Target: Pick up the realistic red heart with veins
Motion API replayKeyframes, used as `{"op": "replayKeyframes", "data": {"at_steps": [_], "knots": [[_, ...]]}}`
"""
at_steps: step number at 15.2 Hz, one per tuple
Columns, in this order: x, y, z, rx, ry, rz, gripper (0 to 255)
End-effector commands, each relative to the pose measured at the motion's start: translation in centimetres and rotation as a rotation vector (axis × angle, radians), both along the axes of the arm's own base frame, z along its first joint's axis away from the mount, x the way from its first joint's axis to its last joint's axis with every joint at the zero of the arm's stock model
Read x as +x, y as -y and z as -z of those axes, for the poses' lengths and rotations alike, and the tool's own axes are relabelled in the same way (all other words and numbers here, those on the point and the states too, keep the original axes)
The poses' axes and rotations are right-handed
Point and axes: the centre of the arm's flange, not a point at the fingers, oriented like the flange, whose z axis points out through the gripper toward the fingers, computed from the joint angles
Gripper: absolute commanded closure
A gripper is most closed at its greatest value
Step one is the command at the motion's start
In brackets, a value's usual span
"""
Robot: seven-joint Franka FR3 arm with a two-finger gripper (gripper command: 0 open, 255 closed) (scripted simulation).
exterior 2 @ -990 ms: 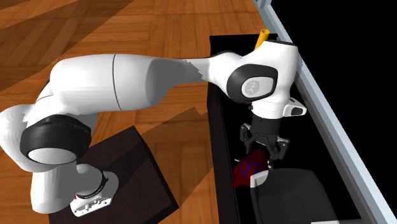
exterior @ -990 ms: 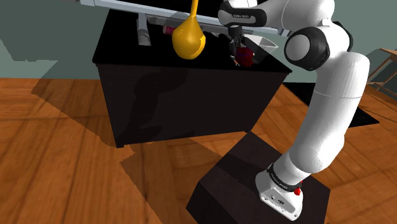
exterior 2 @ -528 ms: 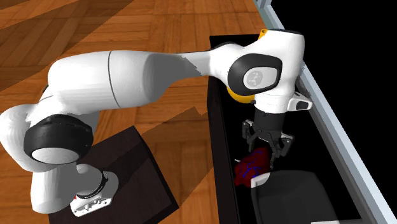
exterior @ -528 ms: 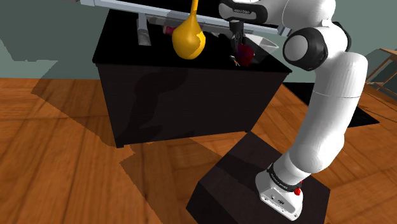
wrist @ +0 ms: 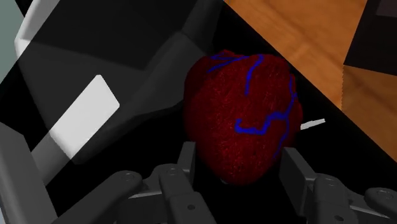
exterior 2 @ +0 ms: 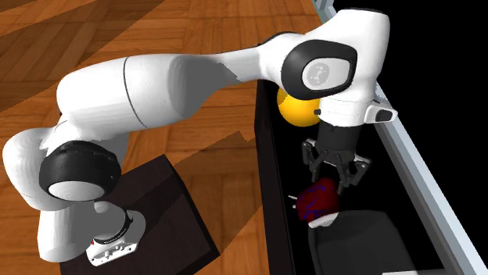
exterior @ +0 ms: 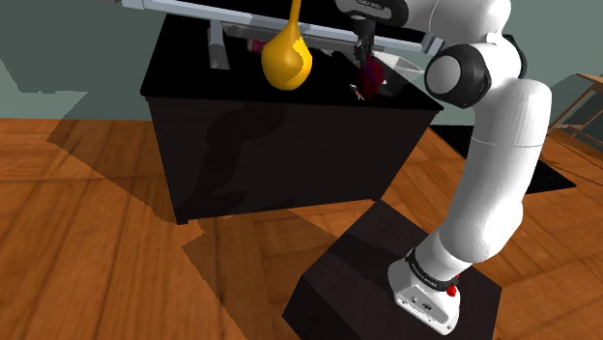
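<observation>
The dark red heart (wrist: pixel 240 121), crossed by blue veins, is clasped between the two black fingers (wrist: pixel 186 158) of the hand (wrist: pixel 238 154), which are pressed against its lower sides and so are kept apart by its width. In the second exterior view the heart (exterior 2: pixel 318 200) is seen directly below the hand (exterior 2: pixel 332 173), over the black bench (exterior 2: pixel 274 156) and at the edge of a grey tray (exterior 2: pixel 367 238). Whether its underside is touching the bench top cannot be made out with certainty, though it appears to be slightly clear of it. In the shoulder view the heart (exterior: pixel 372 73) is found near the front right corner of the bench (exterior: pixel 184 72), with the hand (exterior: pixel 365 53) pointing down onto it from the white arm (exterior: pixel 502 164). A small pale sliver (wrist: pixel 312 123) is seen just beside the heart. A yellow round-bodied object with a narrow neck (exterior: pixel 287 60) is set on the bench to the shoulder view's left of the heart, well apart from it. The arm's dark stand (exterior: pixel 358 275) is placed on a wooden floor (exterior: pixel 97 241) in front of the bench. A black area (exterior 2: pixel 446 70) is shown beyond the bench's far edge in the second exterior view.
</observation>
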Motion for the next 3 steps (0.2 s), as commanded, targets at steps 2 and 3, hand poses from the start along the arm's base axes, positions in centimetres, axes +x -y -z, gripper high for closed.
{"op": "replayKeyframes", "data": {"at_steps": [2, 3], "knots": [[0.01, 0.01, -1.22, -0.001, 0.000, 0.001, 255], [0.01, 0.01, -1.22, -0.001, 0.000, 0.001, 255]]}}
